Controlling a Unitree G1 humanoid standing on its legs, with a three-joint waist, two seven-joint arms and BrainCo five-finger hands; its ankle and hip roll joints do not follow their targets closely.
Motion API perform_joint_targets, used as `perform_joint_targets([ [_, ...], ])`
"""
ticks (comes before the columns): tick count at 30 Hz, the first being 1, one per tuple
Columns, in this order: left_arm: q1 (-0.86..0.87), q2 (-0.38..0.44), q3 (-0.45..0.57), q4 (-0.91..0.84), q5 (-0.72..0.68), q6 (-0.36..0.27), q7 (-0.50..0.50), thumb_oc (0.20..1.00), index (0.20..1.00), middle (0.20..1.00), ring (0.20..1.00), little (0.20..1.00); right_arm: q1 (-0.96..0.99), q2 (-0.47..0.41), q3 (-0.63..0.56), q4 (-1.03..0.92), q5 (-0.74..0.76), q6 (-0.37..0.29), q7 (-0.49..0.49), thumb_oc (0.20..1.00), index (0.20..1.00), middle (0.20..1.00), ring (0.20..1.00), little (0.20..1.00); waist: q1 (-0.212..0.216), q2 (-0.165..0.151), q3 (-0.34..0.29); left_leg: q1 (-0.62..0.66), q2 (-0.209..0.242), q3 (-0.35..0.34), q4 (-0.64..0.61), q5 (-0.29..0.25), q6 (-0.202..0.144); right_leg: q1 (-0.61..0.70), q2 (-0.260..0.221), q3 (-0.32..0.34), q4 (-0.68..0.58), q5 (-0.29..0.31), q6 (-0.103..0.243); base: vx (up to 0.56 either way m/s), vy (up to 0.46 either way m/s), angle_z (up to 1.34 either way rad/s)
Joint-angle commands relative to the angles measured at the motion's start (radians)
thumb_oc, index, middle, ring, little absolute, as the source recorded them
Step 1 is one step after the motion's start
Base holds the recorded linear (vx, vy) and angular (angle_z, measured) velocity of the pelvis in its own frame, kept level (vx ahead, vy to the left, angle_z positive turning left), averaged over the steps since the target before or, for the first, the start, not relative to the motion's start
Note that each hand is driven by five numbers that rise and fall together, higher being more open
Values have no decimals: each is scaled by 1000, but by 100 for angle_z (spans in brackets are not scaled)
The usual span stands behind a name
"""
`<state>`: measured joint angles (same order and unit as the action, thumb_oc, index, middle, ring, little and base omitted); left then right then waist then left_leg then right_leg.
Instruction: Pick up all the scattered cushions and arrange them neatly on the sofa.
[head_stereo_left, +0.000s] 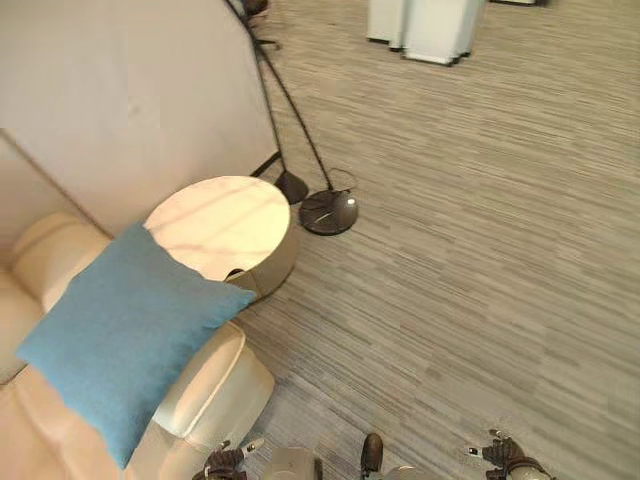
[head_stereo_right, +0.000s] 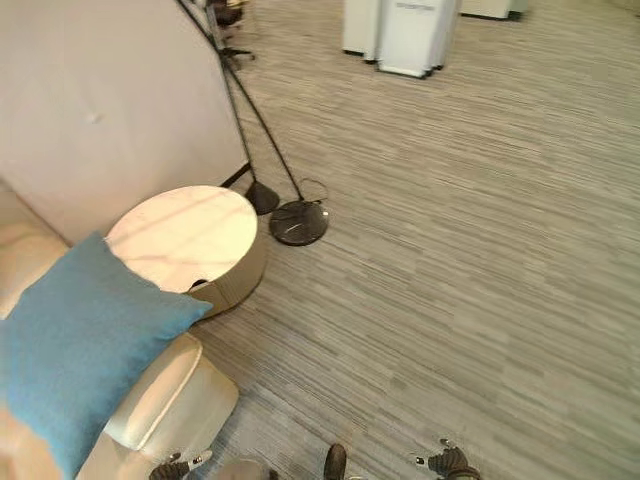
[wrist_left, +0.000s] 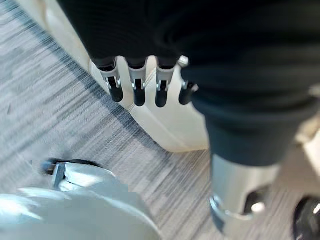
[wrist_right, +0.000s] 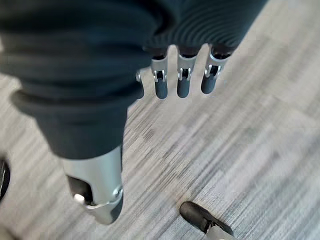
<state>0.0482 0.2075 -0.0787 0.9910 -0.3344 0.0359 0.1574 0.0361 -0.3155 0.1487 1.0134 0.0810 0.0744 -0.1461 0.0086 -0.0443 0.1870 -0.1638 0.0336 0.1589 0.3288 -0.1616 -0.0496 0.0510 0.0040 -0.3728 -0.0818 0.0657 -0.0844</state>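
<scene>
The scene is looked down on steeply from the head by both eye views, set slightly apart, and the same blue cushion (head_stereo_left: 125, 335), cream sofa (head_stereo_left: 215, 390), round side table (head_stereo_left: 218, 225) and striped carpet (head_stereo_left: 470, 230) are shared between them (the right eye's framing is shifted a little sideways). The left hand (wrist_left: 145, 82) is viewed from very close along its own fingers, toward the sofa's edge (wrist_left: 170, 125) and carpet. The right hand (wrist_right: 182, 75) is seen just as near, with carpet faced beyond.
</scene>
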Motion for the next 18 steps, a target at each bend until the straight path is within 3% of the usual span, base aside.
perform_joint_targets([
  [1, -23, 42, -27, -11, 11, 11, 6, 1000, 1000, 1000, 1000, 1000, 0, -26, -17, -18, 20, 3, -14, 1000, 1000, 1000, 1000, 1000, 8, 11, 12, 89, 5, 98, -231, 136, 25, 6, -61, 58, 67, -129, 150, 162, -6, 138],
  [3, -39, 47, -30, -16, 21, 14, 0, 1000, 1000, 1000, 1000, 1000, -1, -19, -13, -16, 15, 4, -18, 1000, 1000, 1000, 1000, 1000, -9, 12, 5, 81, 35, 196, -336, 226, -7, 20, -61, -13, 66, -140, 144, 125, 40, 152],
  [5, -42, 48, -23, -23, 14, 16, -2, 1000, 1000, 1000, 1000, 1000, -3, -14, -9, -16, 6, 8, -18, 1000, 1000, 1000, 1000, 1000, -10, 7, -1, 79, 52, 232, -371, 269, -28, 42, -66, -64, 63, -144, 144, 205, 119, 117],
  [8, -30, 49, -8, -20, 2, 17, -1, 1000, 1000, 1000, 1000, 1000, -1, 1, 3, -22, -18, 14, -11, 1000, 1000, 1000, 1000, 1000, -1, 4, -31, 112, 58, 265, -416, 272, -28, 80, -79, -135, 64, -160, 157, 228, 194, 53],
  [13, -22, 48, 22, 2, -21, 23, 8, 1000, 1000, 1000, 1000, 1000, -8, 25, 10, -22, -31, 18, -1, 1000, 1000, 1000, 1000, 1000, 6, -5, -50, 158, 18, 231, -416, 201, 12, 82, -142, -159, 195, -158, 185, 222, 272, 54],
  [14, -18, 52, 29, 12, -25, 25, 10, 1000, 1000, 1000, 1000, 1000, -4, 39, 13, -27, -38, 16, 1, 1000, 1000, 1000, 1000, 1000, 4, -9, -44, 194, -14, 205, -416, 156, 50, 48, -210, -154, 374, -101, 210, 318, 483, 39],
  [16, -12, 57, 34, 6, -27, 25, 15, 1000, 1000, 1000, 1000, 1000, -4, 48, 22, -49, -50, 17, 3, 1000, 1000, 1000, 1000, 1000, -4, -13, -22, 233, -55, 182, -416, 117, 92, -14, -289, -108, 550, 18, 250, 231, 422, 107],
  [17, -13, 60, 31, 1, -29, 26, 14, 1000, 1000, 1000, 1000, 1000, -3, 51, 26, -57, -50, 15, 1, 1000, 1000, 1000, 1000, 1000, -10, -12, -13, 241, -59, 163, -416, 111, 99, -46, -282, -59, 601, 26, 247, 103, 202, 156],
  [18, -21, 64, 23, 9, -31, 21, 17, 1000, 1000, 1000, 1000, 1000, -16, 57, 37, -61, -44, 13, 3, 1000, 1000, 1000, 1000, 1000, -35, -6, 8, 244, -52, 116, -416, 120, 92, -166, -158, 123, 619, -67, 213, 94, 97, 137],
])
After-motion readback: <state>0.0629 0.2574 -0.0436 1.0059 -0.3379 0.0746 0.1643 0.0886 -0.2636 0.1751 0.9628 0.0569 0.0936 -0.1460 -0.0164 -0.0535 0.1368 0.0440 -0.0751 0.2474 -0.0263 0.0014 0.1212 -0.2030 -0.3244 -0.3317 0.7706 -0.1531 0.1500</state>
